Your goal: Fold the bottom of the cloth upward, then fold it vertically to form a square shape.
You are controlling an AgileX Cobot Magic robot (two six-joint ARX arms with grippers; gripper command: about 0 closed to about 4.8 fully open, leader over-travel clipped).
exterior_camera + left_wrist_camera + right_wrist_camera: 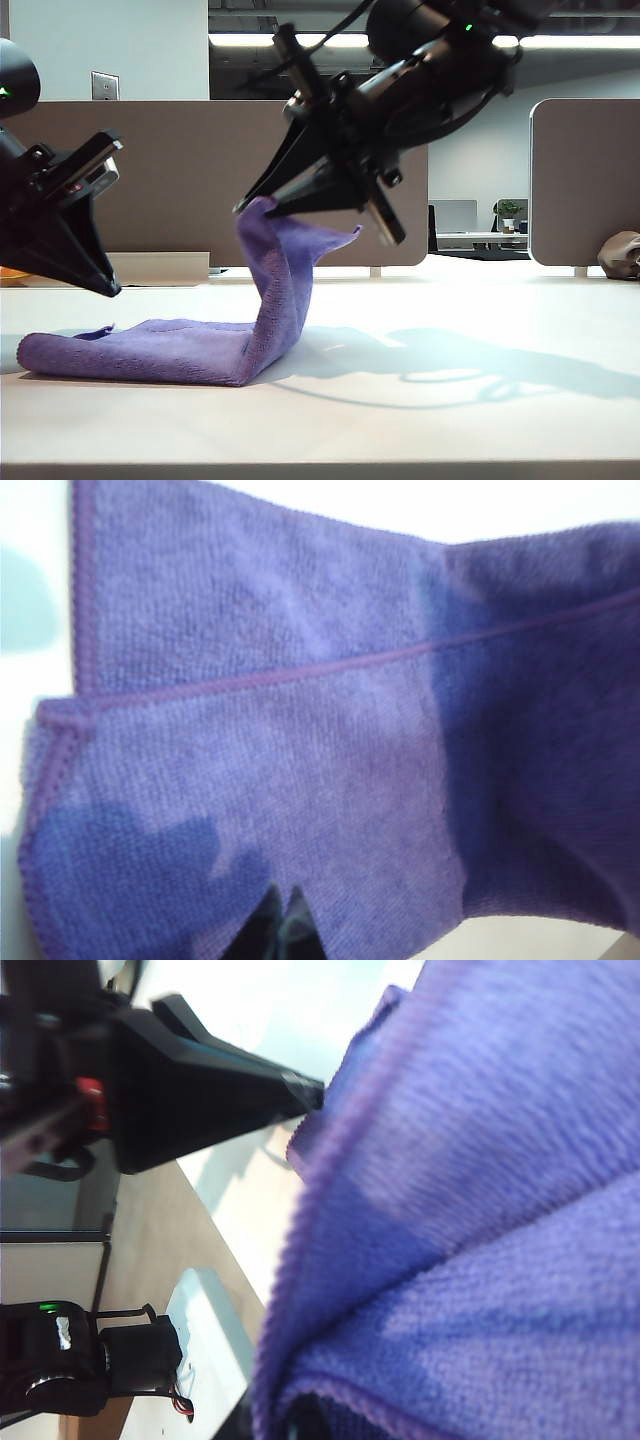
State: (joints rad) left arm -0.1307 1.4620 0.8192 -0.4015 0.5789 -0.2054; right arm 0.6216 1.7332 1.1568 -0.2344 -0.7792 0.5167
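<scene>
Exterior view: the cloth [215, 330] lies partly flat on the white table [450, 420], its right portion drawn up into a standing fold whose top edge is pinched between the closed jaws of the right gripper [243, 206], above the table near the view's centre. The left gripper [112, 290] hangs just over the cloth's flat left end with its jaws closed, apparently empty. Wrist views: purple pile and stitched hem fill most of the left frame and the right half of the right one.
</scene>
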